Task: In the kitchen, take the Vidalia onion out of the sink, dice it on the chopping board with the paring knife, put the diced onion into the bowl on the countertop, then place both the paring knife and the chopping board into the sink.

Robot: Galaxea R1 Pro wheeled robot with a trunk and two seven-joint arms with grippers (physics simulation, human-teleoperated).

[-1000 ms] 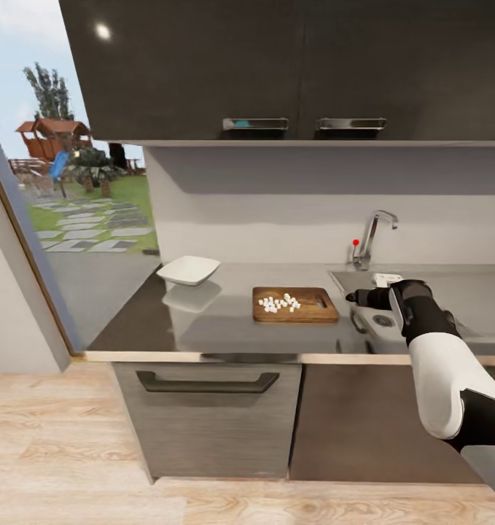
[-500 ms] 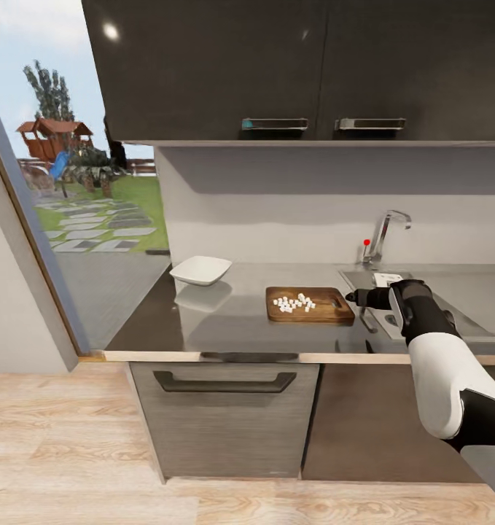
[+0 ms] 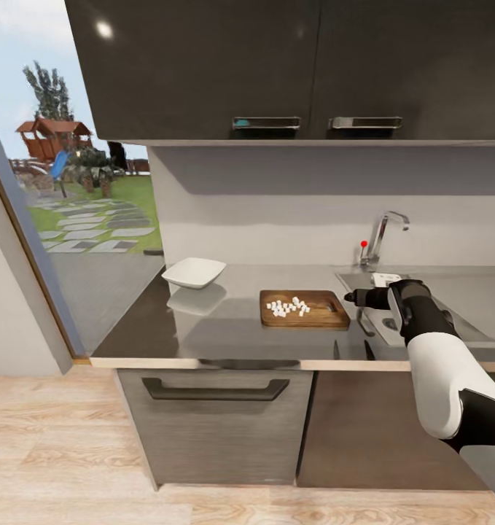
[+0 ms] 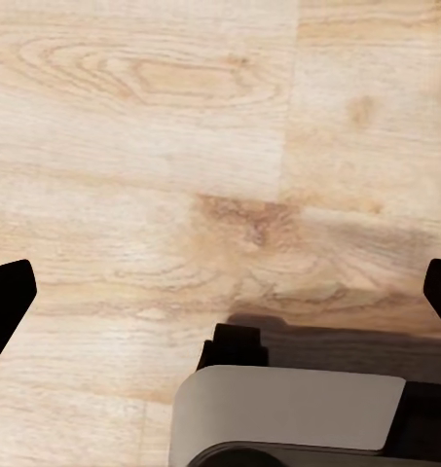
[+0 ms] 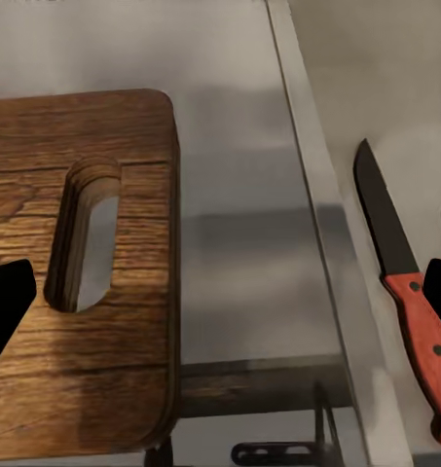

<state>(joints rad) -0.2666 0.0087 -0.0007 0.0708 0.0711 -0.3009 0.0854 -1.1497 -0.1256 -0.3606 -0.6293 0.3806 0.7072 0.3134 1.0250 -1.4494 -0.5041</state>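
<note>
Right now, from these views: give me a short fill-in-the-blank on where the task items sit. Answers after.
1. The diced onion lies on the ____.
2. The paring knife has a ____ handle and lies on the sink side of the rim, off the chopping board.
3. The white bowl stands on the countertop, on the side of the board away from the ____.
4. The left wrist view looks down at a wood-plank ____.

Missing words: chopping board; red; sink; floor

Bright, even daylight from the glass doors (image 3: 28,240); soft reflections on the glossy countertop (image 3: 218,321); mild blur.
</note>
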